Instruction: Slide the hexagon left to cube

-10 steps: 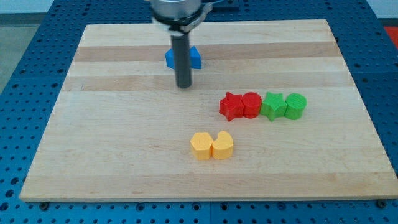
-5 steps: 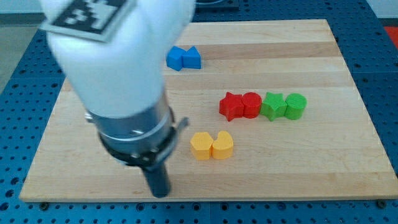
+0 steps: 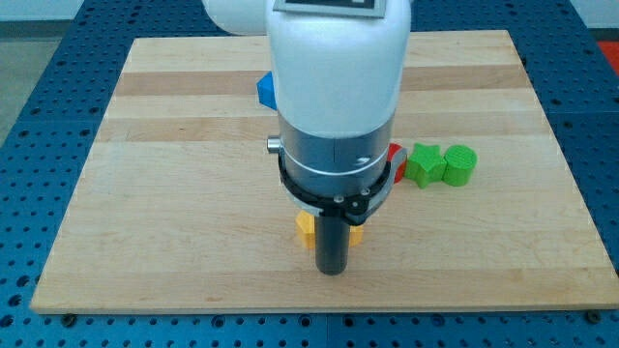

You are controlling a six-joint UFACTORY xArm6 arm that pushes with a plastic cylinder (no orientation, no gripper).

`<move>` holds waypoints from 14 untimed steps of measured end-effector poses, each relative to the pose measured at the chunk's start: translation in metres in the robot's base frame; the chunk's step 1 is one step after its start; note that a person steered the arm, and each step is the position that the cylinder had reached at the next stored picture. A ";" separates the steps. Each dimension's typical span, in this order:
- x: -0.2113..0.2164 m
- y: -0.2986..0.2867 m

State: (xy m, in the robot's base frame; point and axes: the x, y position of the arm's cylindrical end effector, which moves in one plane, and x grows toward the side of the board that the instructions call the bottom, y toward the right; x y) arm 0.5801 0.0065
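Nearest the worktop's (image 3: 174,261) bottom edge, a little right of its middle, my tip (image 3: 333,273) rests on the wood at the end of the dark rod. This tool is a plain rod with nothing on it to spread or press together, and it pinches nothing.

Just behind the tip, the yellow blocks are almost wholly covered by the rod and the arm's body (image 3: 336,97). I see only a sliver of one yellow block (image 3: 306,230) at the rod's left and a smaller scrap of another yellow block (image 3: 357,233) at its right. Their shapes cannot be made out, so I cannot tell which of them is the hexagon, nor whether the tip touches either.

Further back, toward the right edge, a green block (image 3: 422,164) with a notched, star-like outline sits touching a green cylinder (image 3: 460,165). Just left of them a small trace of a red block (image 3: 396,155) shows past the arm; its shape is hidden.

Furthest back, near the top edge and left of the arm, a corner of a blue block (image 3: 264,91) peeks out. Whether it is the cube I cannot tell.
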 end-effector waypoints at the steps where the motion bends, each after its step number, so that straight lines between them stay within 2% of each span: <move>1: -0.004 0.000; 5: -0.042 -0.040; 8: -0.047 -0.031; 14: -0.152 -0.031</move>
State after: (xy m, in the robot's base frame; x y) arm 0.4279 -0.0243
